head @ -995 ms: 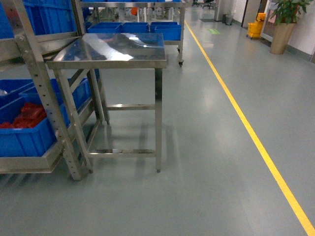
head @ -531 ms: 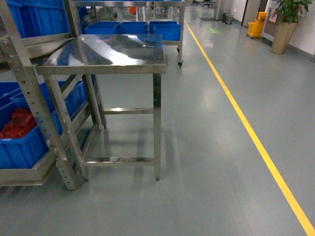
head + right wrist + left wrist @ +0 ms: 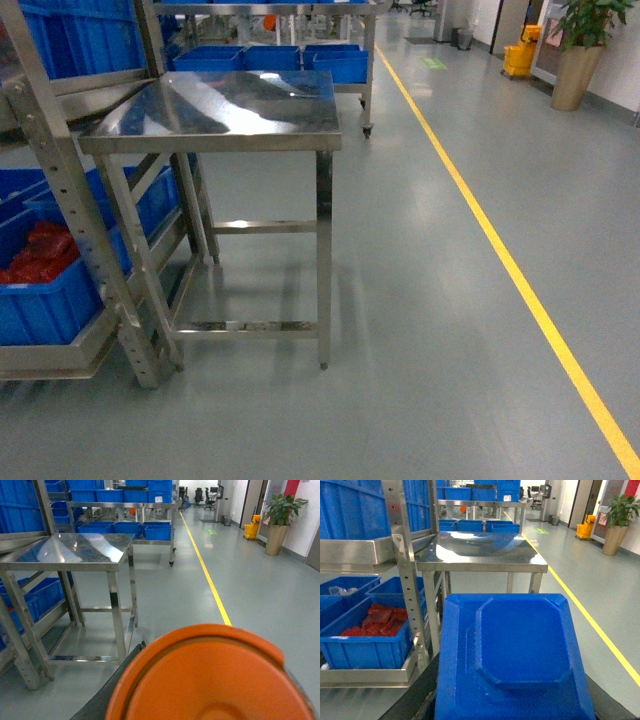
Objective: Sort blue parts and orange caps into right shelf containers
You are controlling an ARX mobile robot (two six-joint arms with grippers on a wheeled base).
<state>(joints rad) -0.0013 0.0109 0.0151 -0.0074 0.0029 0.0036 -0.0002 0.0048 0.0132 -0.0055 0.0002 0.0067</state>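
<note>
Blue part (image 3: pixel 520 655) fills the left wrist view, orange cap (image 3: pixel 210 680) the right; each tool only partly visible, grip cannot be told. Steel surface (image 3: pixel 225 105) stands beside the shelf (image 3: pixel 70 200). Blue crates (image 3: pixel 45 290) on its lower level, one holding red pieces (image 3: pixel 40 252).

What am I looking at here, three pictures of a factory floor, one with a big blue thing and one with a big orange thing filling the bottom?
These come from a wheeled robot with two arms. The wide picture is from its head camera: a bare steel table, a steel rack holding blue crates, one with red items, and a yellow floor line. The other two come from cameras on each wrist. The left wrist camera looks over a blue part close beneath the lens; the right one looks over an orange cap. Both seem to be carried, but the grippers themselves are partly hidden, so the grip cannot be seen.
</note>
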